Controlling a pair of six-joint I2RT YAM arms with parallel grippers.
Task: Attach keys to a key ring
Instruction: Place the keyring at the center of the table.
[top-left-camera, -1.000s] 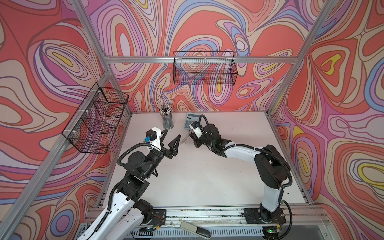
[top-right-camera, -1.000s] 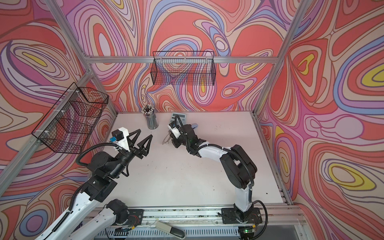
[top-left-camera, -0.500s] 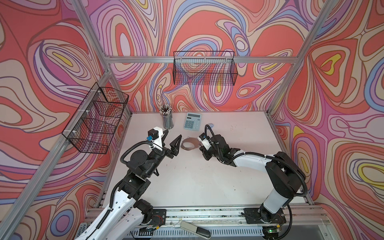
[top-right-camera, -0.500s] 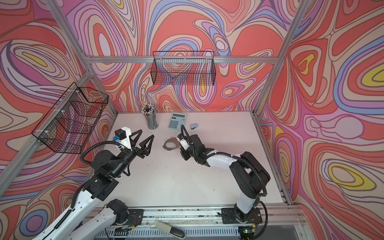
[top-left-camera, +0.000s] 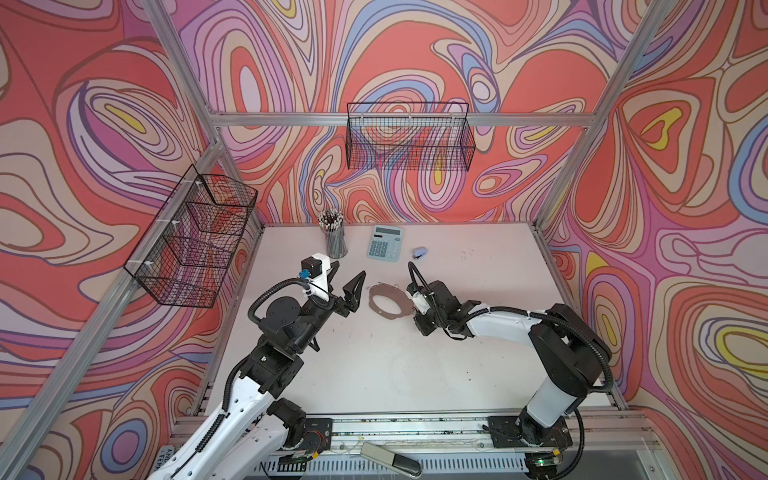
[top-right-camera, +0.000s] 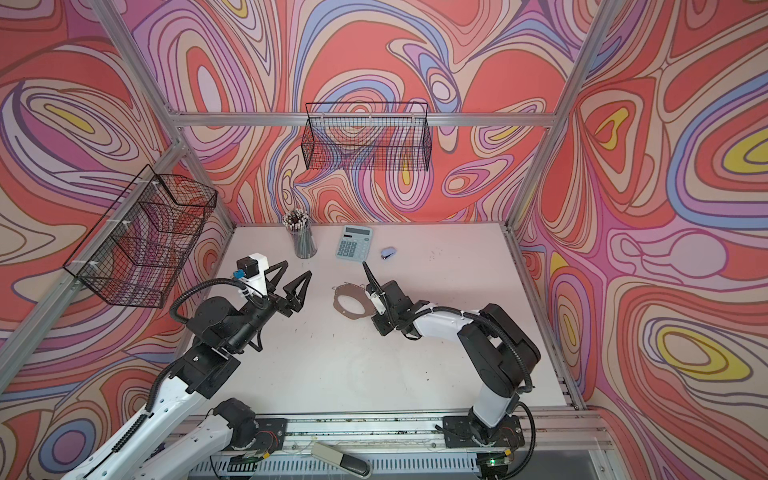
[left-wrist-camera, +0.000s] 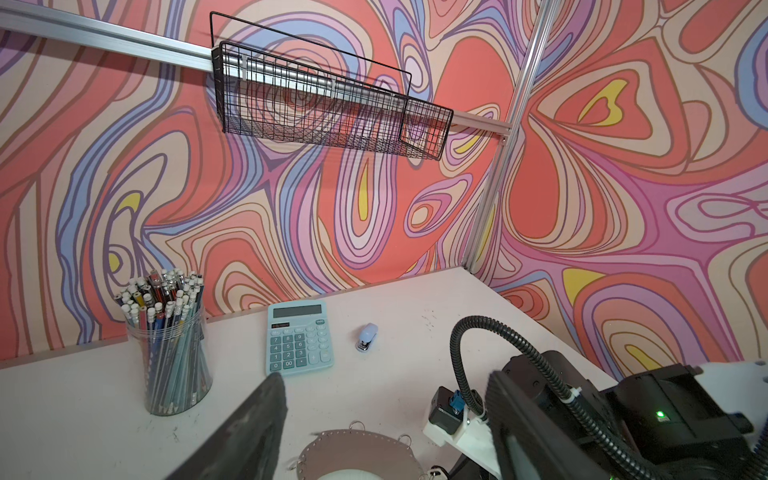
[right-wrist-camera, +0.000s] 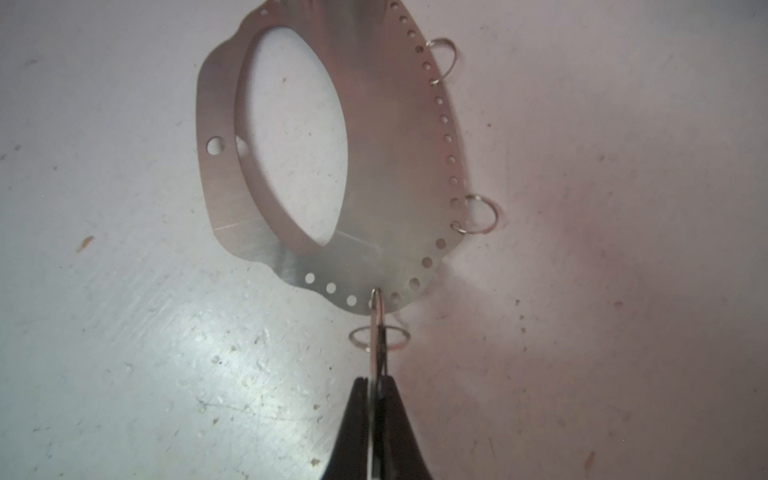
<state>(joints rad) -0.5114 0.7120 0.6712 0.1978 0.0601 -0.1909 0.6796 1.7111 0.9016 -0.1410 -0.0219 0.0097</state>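
The key ring (top-left-camera: 376, 307) (top-right-camera: 341, 307) is a flat brown oval band lying mid-table, with small silver wire loops on its dotted rim. In the right wrist view the key ring (right-wrist-camera: 386, 187) looks shiny, and my right gripper (right-wrist-camera: 376, 380) is shut on a thin silver key at the rim. A wire loop (right-wrist-camera: 361, 334) lies flat beside it. My right wrist (top-left-camera: 434, 309) sits just right of the ring. My left gripper (top-left-camera: 348, 270) (top-right-camera: 297, 268) (left-wrist-camera: 384, 376) hangs open and empty left of the key ring (left-wrist-camera: 357, 446). The key shows edge-on in the right wrist view.
At the back of the table stand a clear cup of pencils (top-left-camera: 336, 239), a pale blue calculator (top-left-camera: 385, 248) and a small blue stapler (top-left-camera: 419, 252). Black wire baskets hang on the left wall (top-left-camera: 195, 245) and the back wall (top-left-camera: 409, 141).
My right gripper has pulled back from beside the calculator toward the middle of the table, dragging the key ring with it. The left gripper has stayed open and shifted only slightly.
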